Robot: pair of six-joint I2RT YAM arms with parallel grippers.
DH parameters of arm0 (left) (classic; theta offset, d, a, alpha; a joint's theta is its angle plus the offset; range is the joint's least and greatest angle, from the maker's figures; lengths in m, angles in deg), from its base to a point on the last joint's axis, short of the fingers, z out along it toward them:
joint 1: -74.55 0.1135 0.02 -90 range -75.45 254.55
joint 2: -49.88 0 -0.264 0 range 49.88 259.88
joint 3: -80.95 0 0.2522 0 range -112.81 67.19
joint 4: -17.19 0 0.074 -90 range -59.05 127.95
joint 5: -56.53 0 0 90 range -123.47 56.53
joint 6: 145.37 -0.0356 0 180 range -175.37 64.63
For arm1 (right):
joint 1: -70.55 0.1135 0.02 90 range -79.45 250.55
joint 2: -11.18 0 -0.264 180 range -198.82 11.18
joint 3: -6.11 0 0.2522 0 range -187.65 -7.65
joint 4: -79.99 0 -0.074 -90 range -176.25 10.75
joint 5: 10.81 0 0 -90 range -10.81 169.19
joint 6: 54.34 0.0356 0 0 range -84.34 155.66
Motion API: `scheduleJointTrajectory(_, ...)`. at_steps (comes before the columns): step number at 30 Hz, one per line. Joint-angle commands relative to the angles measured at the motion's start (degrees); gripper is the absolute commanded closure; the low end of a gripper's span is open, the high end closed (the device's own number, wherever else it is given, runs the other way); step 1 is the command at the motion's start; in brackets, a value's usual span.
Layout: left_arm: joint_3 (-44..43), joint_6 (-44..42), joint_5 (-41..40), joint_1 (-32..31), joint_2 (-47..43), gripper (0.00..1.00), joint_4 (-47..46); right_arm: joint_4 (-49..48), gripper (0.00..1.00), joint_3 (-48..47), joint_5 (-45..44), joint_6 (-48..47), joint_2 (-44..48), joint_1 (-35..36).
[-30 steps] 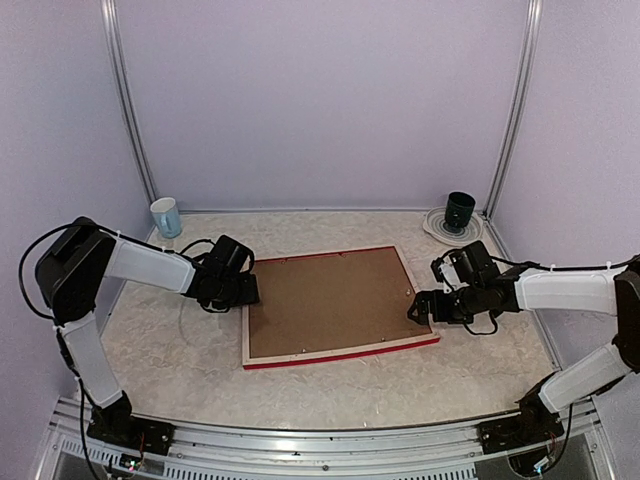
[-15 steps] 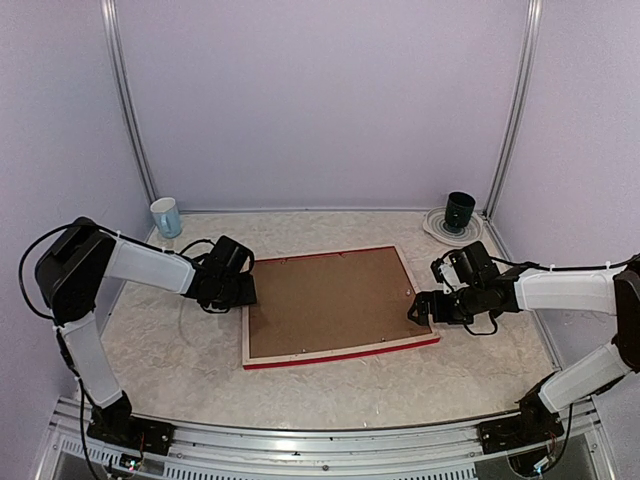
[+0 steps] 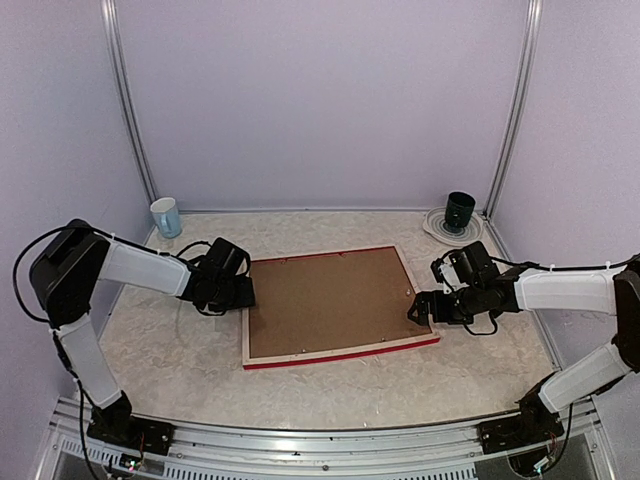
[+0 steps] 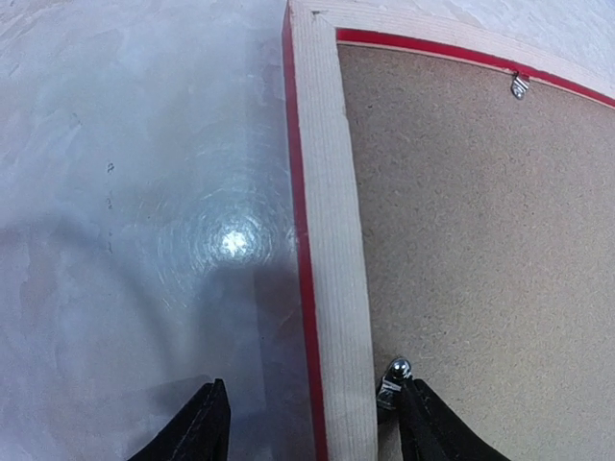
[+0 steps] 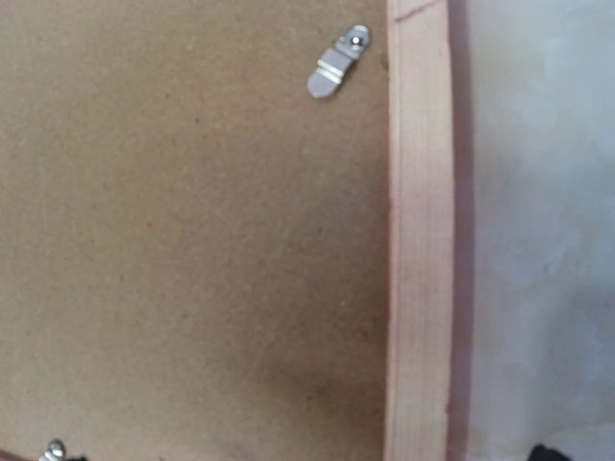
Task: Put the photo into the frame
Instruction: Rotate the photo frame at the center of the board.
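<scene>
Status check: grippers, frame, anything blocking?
Left gripper open, astride frame rail. Right gripper open at opposite rail. Frame face down, backing board in; photo not visible. Mug, cup at back, clear.

Table [image 3: 180, 350]: pale marbled top, glossy.
Mug [image 3: 166, 216]: white and light blue, upright, far left corner, just beside the left post [image 3: 128, 110].
Cup [image 3: 460, 211]: dark green, upright on a plate [image 3: 436, 226], far right corner.
Plate: pale, round, ring-patterned.
Board [image 3: 325, 300]: plain brown, lying flat at mid-table.
Clips [image 5: 336, 63]: small, silver metal, lying on the board near its edges.
Walls [image 3: 320, 100]: plain lilac, three sides.
Posts: two, aluminium, at the rear corners.
Rail [image 3: 320, 440]: aluminium, along the near edge.
</scene>
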Motion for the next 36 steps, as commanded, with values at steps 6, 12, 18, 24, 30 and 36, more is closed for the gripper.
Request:
scheduleJointTrajectory(6,1.5,-1.7,-0.3,0.2,-2.4,0.44,4.5,-1.8,0.01,1.0,-0.1,-0.2,-0.5,0.4)
scheduleJointTrajectory(12,1.9,-1.4,-0.7,0.6,0.0,0.46,2.3,-2.3,0.01,1.6,0.4,-0.1,-0.7,0.4)
scheduleJointTrajectory(18,1.2,-0.8,-0.8,0.6,1.9,0.48,1.1,-2.3,0.01,1.9,0.1,-0.1,-0.8,0.4)
scheduleJointTrajectory(24,1.2,-0.4,-2.2,0.6,3.6,0.56,1.1,-2.7,0.01,1.7,0.3,-0.2,-1.3,0.3)
scheduleJointTrajectory(30,2.7,1.2,-4.4,0.6,3.4,0.75,0.8,-2.8,0.01,1.6,-0.1,-0.6,-2.0,0.4)
scheduleJointTrajectory(36,4.7,3.1,-4.5,0.5,0.4,0.62,-2.0,-2.5,0.01,1.2,-0.4,-0.8,-2.2,0.4)
